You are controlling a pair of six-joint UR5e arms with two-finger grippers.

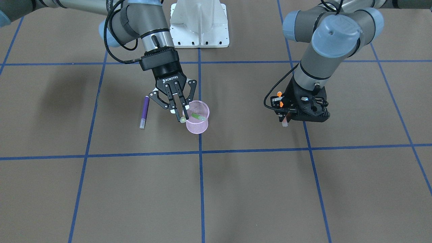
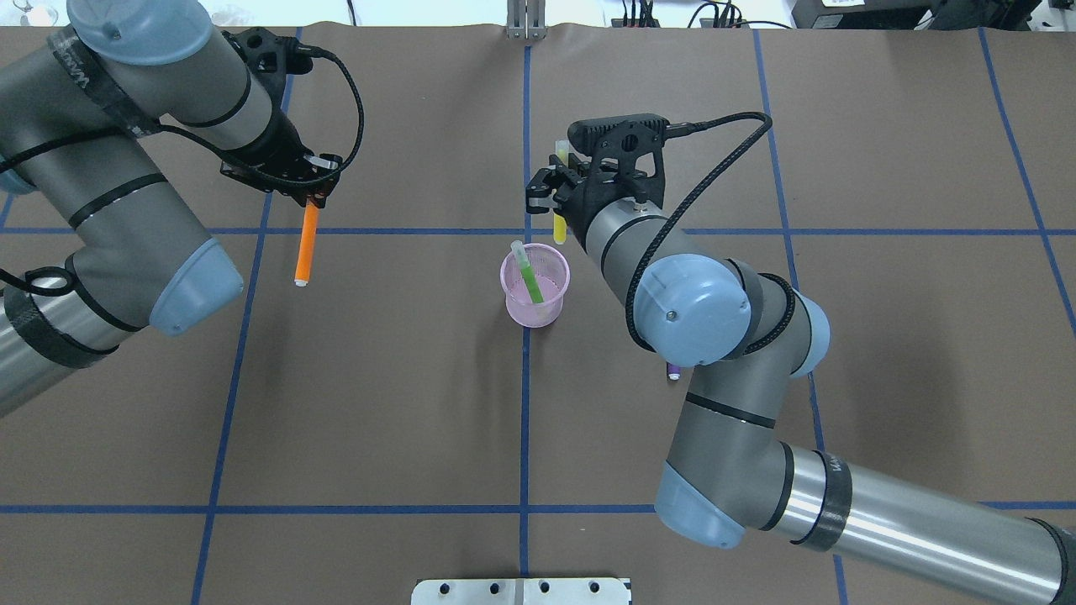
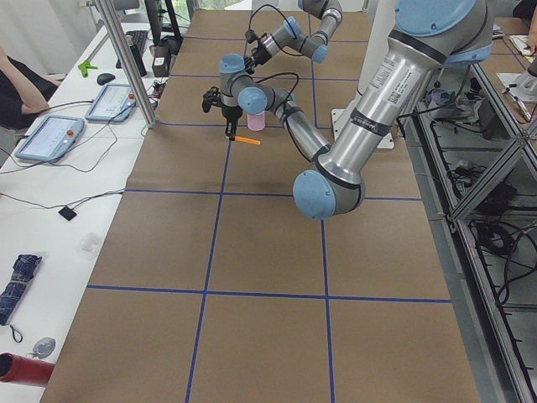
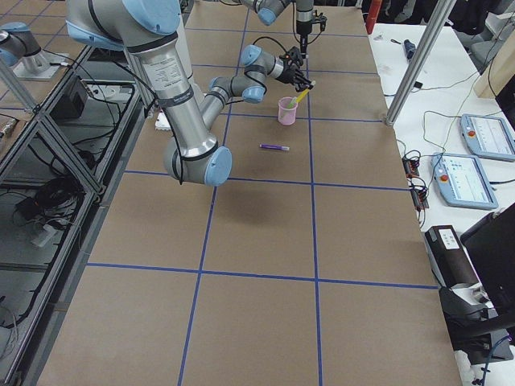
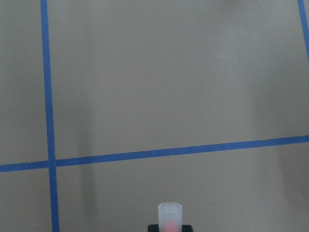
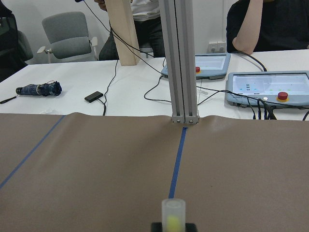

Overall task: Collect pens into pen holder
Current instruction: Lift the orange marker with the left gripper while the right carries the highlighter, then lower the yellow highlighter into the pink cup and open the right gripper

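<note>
The pink mesh pen holder (image 2: 514, 296) stands near the table's middle with the green pen (image 2: 530, 279) leaning inside it. My right gripper (image 2: 559, 192) is shut on the yellow pen (image 2: 560, 227), whose yellow end (image 1: 182, 119) hangs close by the holder's rim (image 1: 201, 104). My left gripper (image 2: 315, 197) is shut on the orange pen (image 2: 307, 244) and holds it off the table, far to the left of the holder. The purple pen (image 1: 144, 111) lies flat on the table beside the holder, mostly hidden under my right arm in the overhead view.
Blue tape lines (image 2: 525, 420) divide the brown table cover into squares. The white robot base (image 1: 199, 23) stands at the table's near edge. Beyond the far edge are an aluminium post (image 6: 179, 58), operator panels (image 6: 270, 87) and seated people.
</note>
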